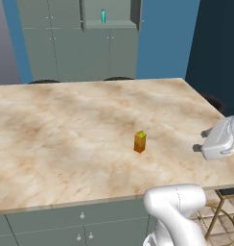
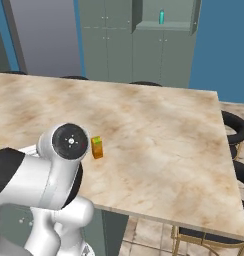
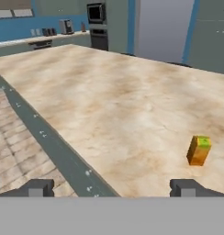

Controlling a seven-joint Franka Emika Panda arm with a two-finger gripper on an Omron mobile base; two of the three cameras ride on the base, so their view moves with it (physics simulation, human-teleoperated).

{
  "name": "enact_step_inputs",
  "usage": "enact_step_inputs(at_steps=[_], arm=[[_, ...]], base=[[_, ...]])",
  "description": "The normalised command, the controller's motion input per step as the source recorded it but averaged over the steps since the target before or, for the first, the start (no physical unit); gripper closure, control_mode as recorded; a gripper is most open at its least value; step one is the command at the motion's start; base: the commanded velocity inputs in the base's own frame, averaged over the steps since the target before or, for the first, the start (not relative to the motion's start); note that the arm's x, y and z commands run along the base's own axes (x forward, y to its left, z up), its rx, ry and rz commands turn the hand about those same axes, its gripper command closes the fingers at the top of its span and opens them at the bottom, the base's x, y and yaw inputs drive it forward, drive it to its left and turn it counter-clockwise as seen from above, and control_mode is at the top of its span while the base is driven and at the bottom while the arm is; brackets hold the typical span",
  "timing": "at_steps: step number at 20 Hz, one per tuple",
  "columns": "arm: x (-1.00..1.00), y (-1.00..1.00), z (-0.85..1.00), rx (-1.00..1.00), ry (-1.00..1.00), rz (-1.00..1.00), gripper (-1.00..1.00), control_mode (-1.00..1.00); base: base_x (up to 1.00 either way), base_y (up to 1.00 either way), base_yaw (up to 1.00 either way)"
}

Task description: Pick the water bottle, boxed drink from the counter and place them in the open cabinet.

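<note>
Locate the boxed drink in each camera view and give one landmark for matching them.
Left base view: boxed drink upright on the counter, right of centre, near the front edge.
Right base view: low left, just right of the arm's round joint.
Hand view: lower right, above the right fingertip.
Shared landmark: the marbled counter top it stands on. The base views also share the water bottle in the open cabinet.

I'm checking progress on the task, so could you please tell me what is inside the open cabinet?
The water bottle stands upright on the shelf of the open cabinet. The boxed drink is on the counter.
</note>
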Motion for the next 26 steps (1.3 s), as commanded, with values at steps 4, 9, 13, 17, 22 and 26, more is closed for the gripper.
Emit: enact_step_inputs(at_steps=[4,9,13,17,22,26], arm=[[-0.01,-0.17,0.12,0.09,0.01,0.31,-1.00,-1.00],[0.14,-0.17,0.05,0.07,0.17,0.29,-1.00,-1.00],[0.26,-0.06,-0.01,0.00,0.03,0.19,-1.00,-1.00],[0.37,-0.03,-0.25,-0.01,-0.07,0.07,-1.00,-1.00],[0.20,0.00,-0.51,-0.01,-0.38,0.07,-1.00,-1.00],[0.21,0.00,-0.45,0.00,-0.29,0.00,-1.00,-1.00]], base=[[0.00,0.00,0.00],[0.00,0.00,0.00],[0.00,0.00,0.00],[0.00,0.00,0.00],[0.00,0.00,0.00],[0.00,0.00,0.00]])
